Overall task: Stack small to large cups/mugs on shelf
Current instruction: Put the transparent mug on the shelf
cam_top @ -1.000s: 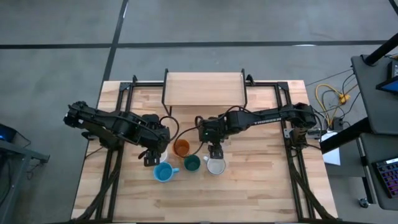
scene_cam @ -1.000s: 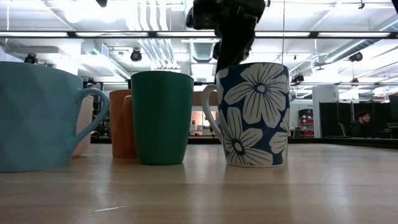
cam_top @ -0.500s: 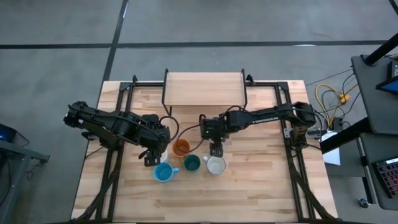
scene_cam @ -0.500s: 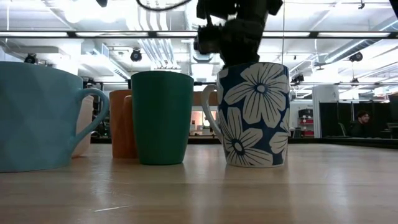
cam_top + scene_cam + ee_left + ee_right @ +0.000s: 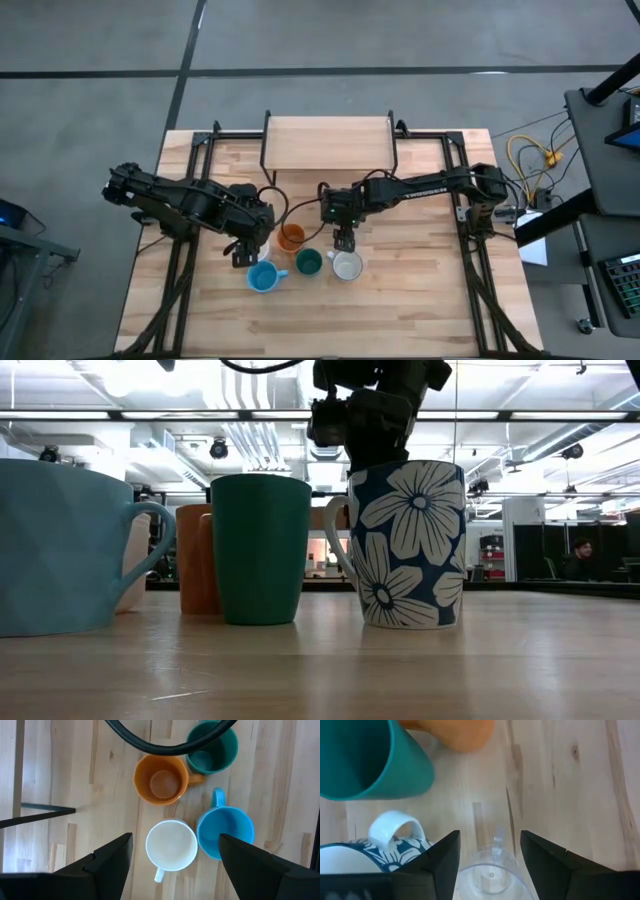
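Several mugs stand upright in a cluster near the table's middle: an orange mug (image 5: 161,779), a dark green cup (image 5: 212,747), a light blue mug (image 5: 225,832), a white mug (image 5: 171,845) and a blue-and-white flowered mug (image 5: 405,545). My left gripper (image 5: 175,840) hangs open above the white mug. My right gripper (image 5: 489,834) points down just behind the flowered mug, open, one finger on each side of a clear glass (image 5: 492,870). The gripper hides the glass in the high view. The light-wood shelf (image 5: 328,142) stands at the table's far edge. My right gripper comes from above, its two fingers (image 5: 445,857) standing at opposite sides of the clear glass's wall (image 5: 512,870). I cannot tell whether they touch it.
Black frame rails (image 5: 200,160) run along the table's left and right sides. A black cable (image 5: 165,740) loops over the orange and green cups. Bare wood lies toward the near edge (image 5: 330,320).
My right gripper has come down behind the flowered mug, toward the table, and has rolled a little about its own axis. The mugs have kept their places.
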`<state>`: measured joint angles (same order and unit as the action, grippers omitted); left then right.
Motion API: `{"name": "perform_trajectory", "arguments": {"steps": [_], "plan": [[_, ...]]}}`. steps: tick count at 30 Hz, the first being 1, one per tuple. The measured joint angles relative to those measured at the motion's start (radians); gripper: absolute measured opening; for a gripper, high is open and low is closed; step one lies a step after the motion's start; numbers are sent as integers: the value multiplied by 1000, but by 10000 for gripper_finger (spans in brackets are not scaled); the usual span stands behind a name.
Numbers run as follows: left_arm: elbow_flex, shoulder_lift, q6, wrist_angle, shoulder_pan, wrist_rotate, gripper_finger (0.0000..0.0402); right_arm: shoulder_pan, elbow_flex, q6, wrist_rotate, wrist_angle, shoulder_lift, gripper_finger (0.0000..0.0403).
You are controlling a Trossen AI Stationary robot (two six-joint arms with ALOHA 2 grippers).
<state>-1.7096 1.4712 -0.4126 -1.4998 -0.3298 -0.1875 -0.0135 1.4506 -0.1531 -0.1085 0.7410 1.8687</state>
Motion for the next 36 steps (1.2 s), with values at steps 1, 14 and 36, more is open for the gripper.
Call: {"name": "perform_trajectory", "arguments": {"steps": [1,14,36], "plan": [[0,0,0,0,0,0,278,2,0,4,0,0,0,200],[0,0,0,0,1,0,278,13,-67,-6,-24,-46,0,200],[0,0,0,0,0,0,278,27,-81,-4,-56,-81,0,19]]}}
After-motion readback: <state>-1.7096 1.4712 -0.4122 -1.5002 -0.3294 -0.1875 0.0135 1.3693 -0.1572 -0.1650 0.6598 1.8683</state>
